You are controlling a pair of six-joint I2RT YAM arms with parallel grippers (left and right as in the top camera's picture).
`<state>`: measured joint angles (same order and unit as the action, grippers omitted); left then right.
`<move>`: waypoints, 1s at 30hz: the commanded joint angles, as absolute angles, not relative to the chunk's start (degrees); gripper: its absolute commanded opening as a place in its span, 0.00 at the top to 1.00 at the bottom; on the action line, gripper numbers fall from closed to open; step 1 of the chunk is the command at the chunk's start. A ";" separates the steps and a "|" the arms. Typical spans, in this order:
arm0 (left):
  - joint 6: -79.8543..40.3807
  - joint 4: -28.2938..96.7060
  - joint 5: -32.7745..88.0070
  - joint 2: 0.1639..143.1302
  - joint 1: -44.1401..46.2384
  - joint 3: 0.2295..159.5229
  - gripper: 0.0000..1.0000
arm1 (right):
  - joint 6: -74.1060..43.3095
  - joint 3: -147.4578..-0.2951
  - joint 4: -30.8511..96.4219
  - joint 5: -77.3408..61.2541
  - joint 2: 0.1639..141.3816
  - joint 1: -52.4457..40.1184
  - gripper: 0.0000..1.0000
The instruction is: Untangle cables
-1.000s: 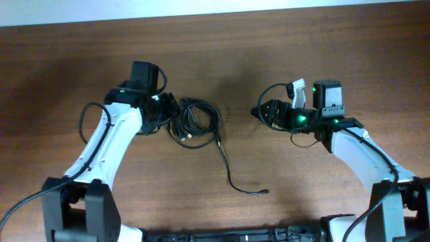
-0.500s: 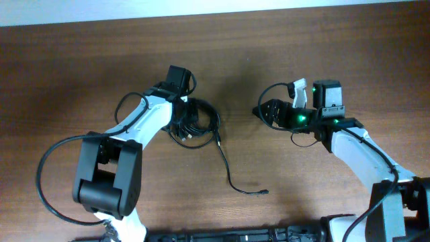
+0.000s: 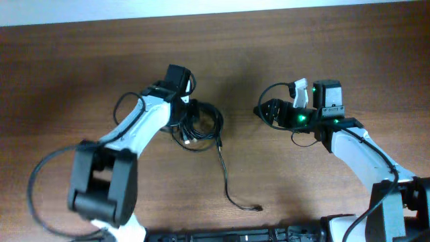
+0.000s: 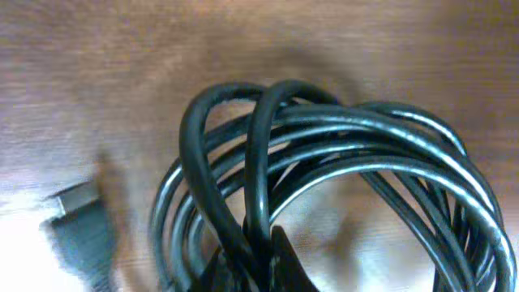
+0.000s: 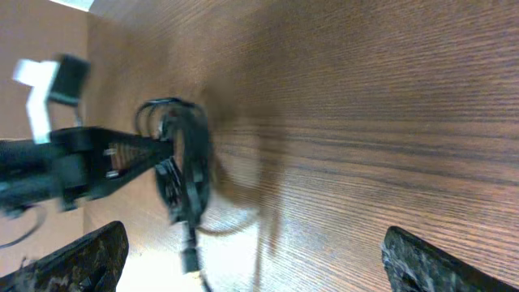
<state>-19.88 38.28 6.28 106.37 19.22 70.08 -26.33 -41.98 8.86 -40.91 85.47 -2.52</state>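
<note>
The cables (image 3: pixel 201 124) lie in one bunched coil a little left of the middle of the table (image 3: pixel 322 54). Their loops are lapped over each other, and I cannot tell how many cords are in it. One loose end (image 3: pixel 225 178) leaves the near side of the coil and trails toward me and to the right. It finishes in a plug (image 3: pixel 259 208) that lies on the wood apart from the rest. My left gripper (image 4: pixel 253 264) sits at the left edge of the coil, clamped on a couple of strands. In the left wrist view two loops come down and vanish into the pinch while the others arch off to the right, and a second plug (image 4: pixel 77 215) lies just to the left on the wood. My right gripper (image 5: pixel 251 243) is well off to the right with its jaws wide apart, holding nothing and facing the coil. I judge the job barely begun: I have a grip on the bundle and one end is already free, but no cord has been drawn out and the loops are all together. What is left is nearly everything: lifting or spreading the coil, working each cord out, and laying them apart.
</note>
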 commanded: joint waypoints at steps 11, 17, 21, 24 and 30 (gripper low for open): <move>-16.93 46.13 7.75 97.76 19.44 70.65 1.00 | -25.30 -41.80 8.84 -40.21 85.56 -2.61 0.01; -13.87 46.87 7.73 95.74 19.44 70.65 1.00 | -25.30 -41.80 8.84 -40.21 85.56 -2.61 0.01; -9.26 47.86 7.77 95.24 19.44 70.65 1.00 | -25.30 -41.80 8.84 -40.21 85.56 -2.61 0.01; -9.28 51.40 7.90 88.79 18.96 70.65 1.00 | -25.30 -41.80 8.84 -40.21 85.56 -2.61 0.01; -9.30 57.14 7.20 74.59 18.70 70.63 1.00 | -25.98 -41.80 9.19 -41.74 85.56 -2.61 0.02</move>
<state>-10.04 55.70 6.68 79.11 19.05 70.08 -26.35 -41.98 8.80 -40.69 85.47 -2.52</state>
